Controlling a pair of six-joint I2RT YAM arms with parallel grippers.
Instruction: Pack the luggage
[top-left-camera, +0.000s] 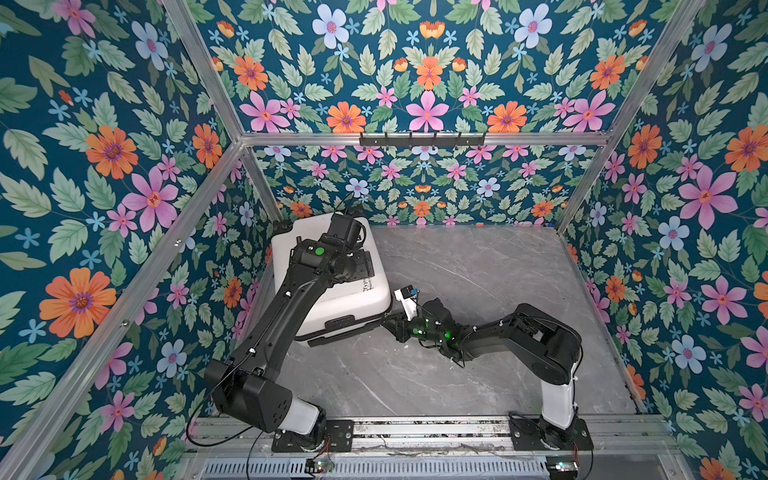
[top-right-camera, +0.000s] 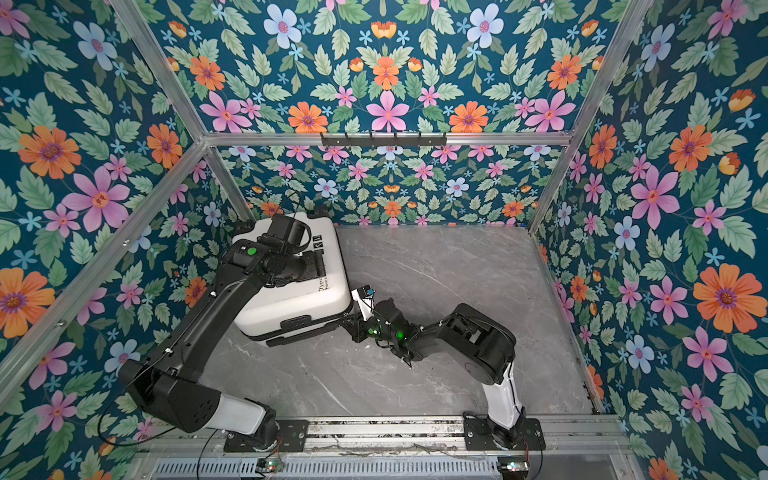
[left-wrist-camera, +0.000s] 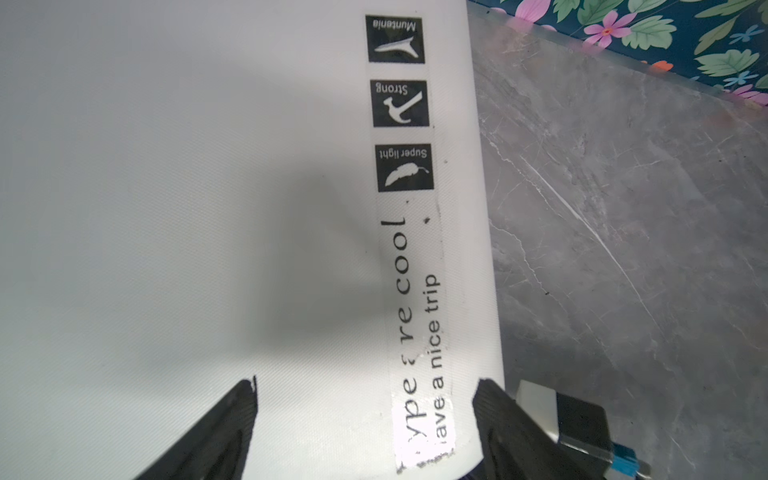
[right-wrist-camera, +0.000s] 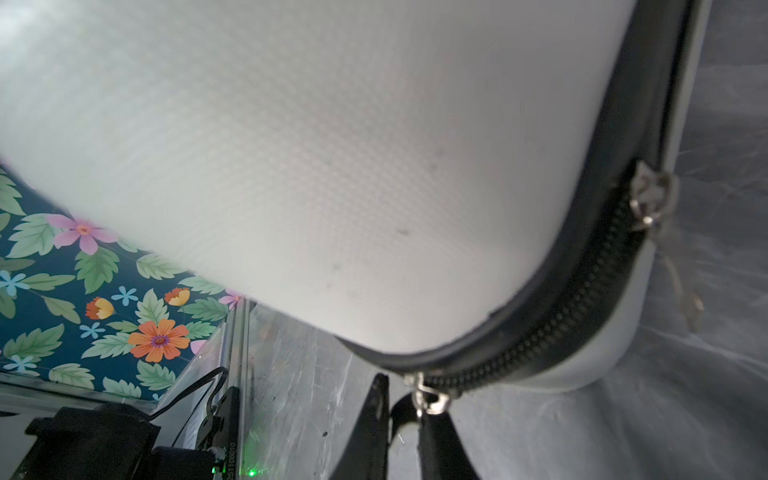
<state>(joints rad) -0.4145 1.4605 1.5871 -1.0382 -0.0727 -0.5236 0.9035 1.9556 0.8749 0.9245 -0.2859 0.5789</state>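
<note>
The luggage (top-left-camera: 345, 307) lies flat with its lid down at the back left corner of the counter (top-left-camera: 478, 291). My left pincer (left-wrist-camera: 365, 386) is released, its jaws spread over the top shell, and I judge it should press down there to brace the case. My right pincer (right-wrist-camera: 405, 399) has its jaws nearly together at the zipper pull (right-wrist-camera: 430, 401) on the case's front right corner. I cannot tell whether it truly pinches. I want a firm pinch, then a draw along the track, never away from it.

Grey marble-look tabletop (top-left-camera: 478, 270), evenly lit. Floral wallpaper (top-left-camera: 428, 83) on dark teal rises behind it and at both sides, framed by aluminium bars (top-left-camera: 291, 139). A black hook rail (top-left-camera: 422, 140) hangs above its far edge.
</note>
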